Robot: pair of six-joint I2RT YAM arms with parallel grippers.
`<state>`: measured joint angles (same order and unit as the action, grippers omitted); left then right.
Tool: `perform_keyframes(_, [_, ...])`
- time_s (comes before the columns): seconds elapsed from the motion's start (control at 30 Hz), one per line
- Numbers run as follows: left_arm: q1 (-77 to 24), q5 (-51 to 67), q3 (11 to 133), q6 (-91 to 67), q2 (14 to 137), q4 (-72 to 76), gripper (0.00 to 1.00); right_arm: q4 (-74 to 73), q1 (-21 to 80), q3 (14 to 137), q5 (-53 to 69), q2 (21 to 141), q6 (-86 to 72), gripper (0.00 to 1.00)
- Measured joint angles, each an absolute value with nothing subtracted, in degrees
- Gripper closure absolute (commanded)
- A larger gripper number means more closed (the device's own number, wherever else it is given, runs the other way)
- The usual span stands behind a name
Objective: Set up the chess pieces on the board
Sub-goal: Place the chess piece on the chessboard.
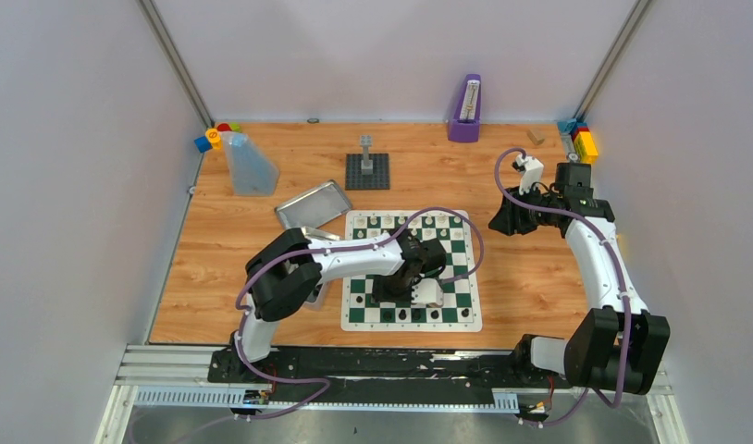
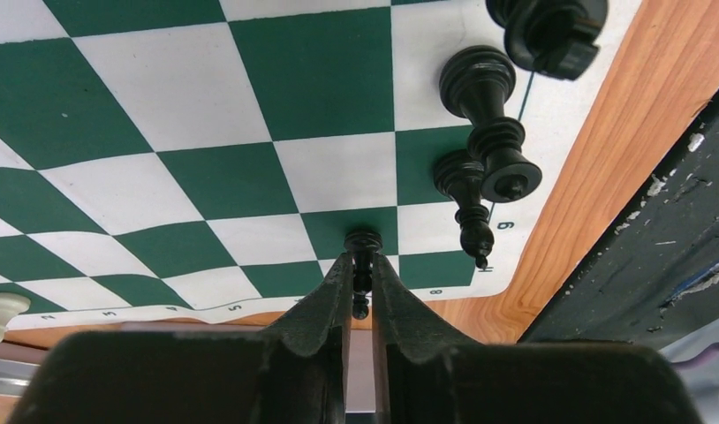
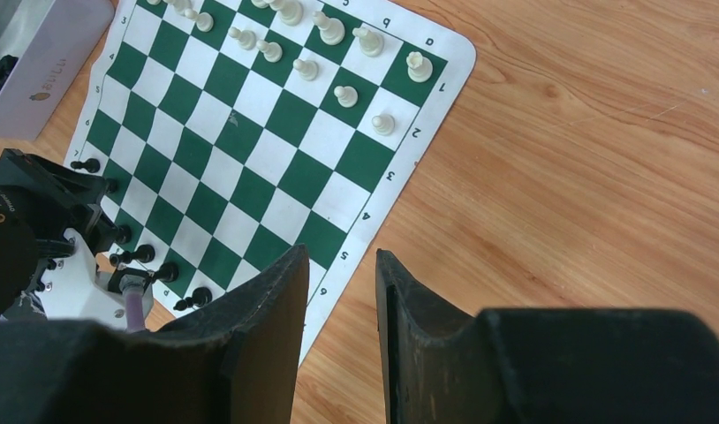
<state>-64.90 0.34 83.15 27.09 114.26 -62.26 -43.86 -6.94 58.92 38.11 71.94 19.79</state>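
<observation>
The board lies mid-table, green and white checks. Cream chess pieces line its far rows, also in the right wrist view. Black pieces stand along the near row. My left gripper is low over the near rows. In the left wrist view its fingers are pressed to both sides of a black pawn standing on a green square. Taller black pieces stand right of it. My right gripper hovers open and empty over the wood right of the board.
A silver tin lies left of the board, and a grey brick tower on its dark baseplate stands behind it. A purple holder, a clear container and coloured blocks sit along the back. A white box is beside the board.
</observation>
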Motion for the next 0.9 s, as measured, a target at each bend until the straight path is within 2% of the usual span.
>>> perform_keyframes(0.6, [-64.9, -2.7, 83.1, 26.2, 114.1, -61.1, 0.55, -43.9, -6.9, 58.9, 38.5, 71.9, 20.0, 0.65])
perform_keyframes(0.8, [-64.9, -4.8, 81.2, 26.3, 104.6, -59.8, 0.51, -43.9, -6.9, 58.9, 38.7, 71.9, 20.0, 0.65])
perform_keyframes(0.9, [-64.4, -6.7, 78.0, 26.5, 97.1, -58.8, 0.40, -43.9, -6.9, 58.9, 38.7, 72.0, 20.0, 0.65])
